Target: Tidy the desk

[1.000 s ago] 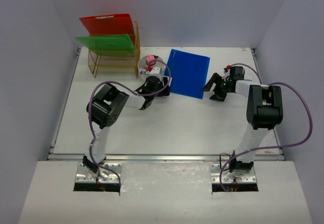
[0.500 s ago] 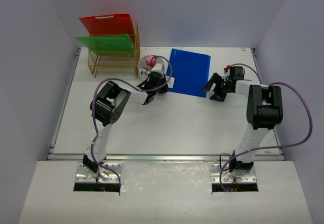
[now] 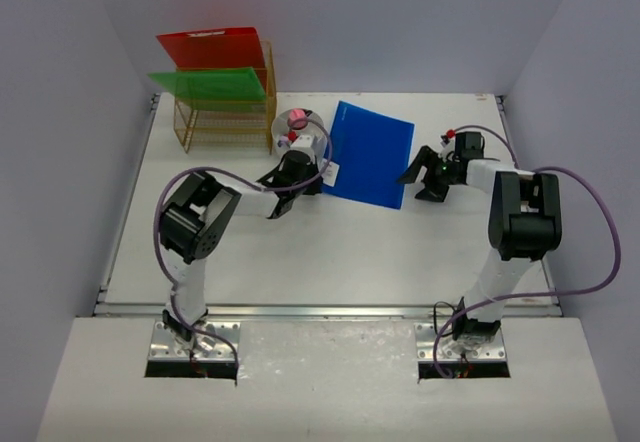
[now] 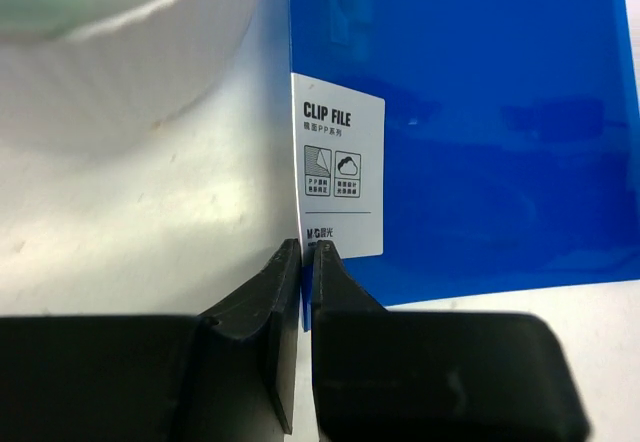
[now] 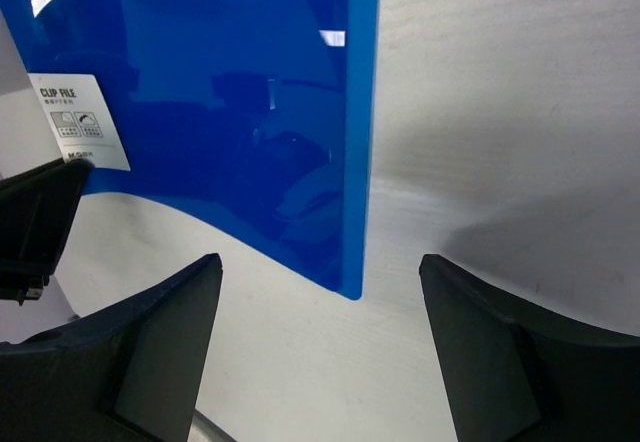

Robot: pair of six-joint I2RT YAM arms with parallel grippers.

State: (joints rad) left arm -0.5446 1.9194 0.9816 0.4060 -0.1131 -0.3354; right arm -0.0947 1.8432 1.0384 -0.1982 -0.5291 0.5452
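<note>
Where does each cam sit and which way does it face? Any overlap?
Top external: fixed above and behind the arm bases, looking down on the desk; both arms show whole, plus gold wire rack and blue clip file.
Left wrist: on the left arm, looking along the left end effector, shut on the file's edge; white ribbed container beside.
Right wrist: on the right arm, looking past the open right end effector at the file's corner.
Shared: all three see the file; both wrist views catch its white label.
</note>
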